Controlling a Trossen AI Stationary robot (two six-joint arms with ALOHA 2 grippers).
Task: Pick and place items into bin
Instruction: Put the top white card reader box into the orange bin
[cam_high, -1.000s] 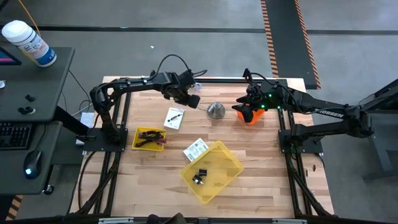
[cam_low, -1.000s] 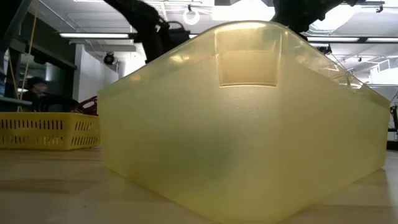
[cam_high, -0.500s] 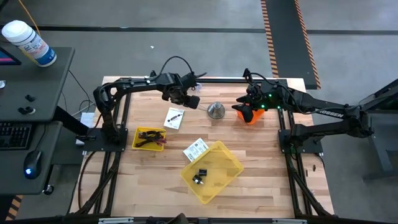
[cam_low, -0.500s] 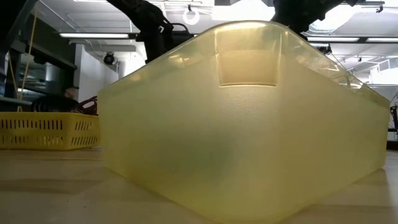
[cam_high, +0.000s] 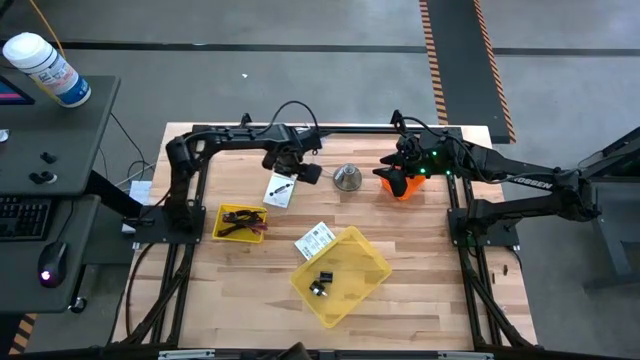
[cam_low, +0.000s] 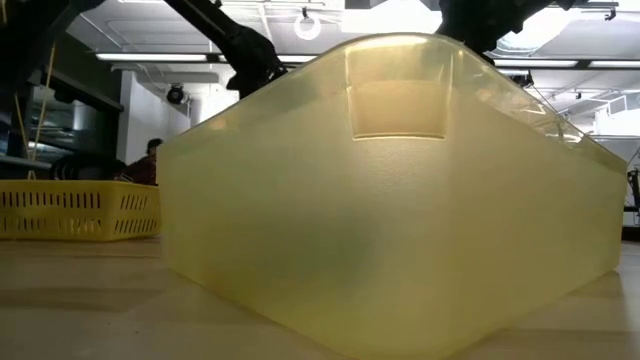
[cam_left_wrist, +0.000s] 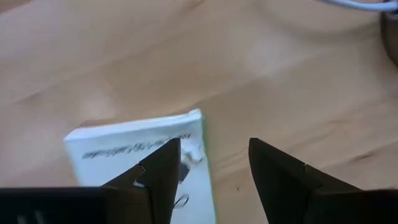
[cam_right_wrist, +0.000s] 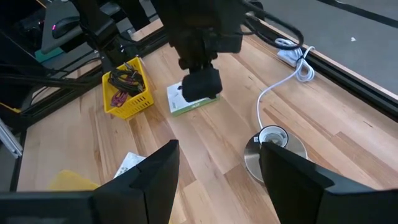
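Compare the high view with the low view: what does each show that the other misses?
Only the high view shows the left gripper open above the white card, the silver cone, the label card and the waiting right gripper. Only the low view shows a person behind the table. Both show the yellow bin and small yellow basket.

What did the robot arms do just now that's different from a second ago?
The left gripper swung in from the table's far edge and came down over the white card with black mark, its jaws now closing after opening; it holds nothing yet. The right gripper, silver cone, yellow bin, small basket and label card stayed put.
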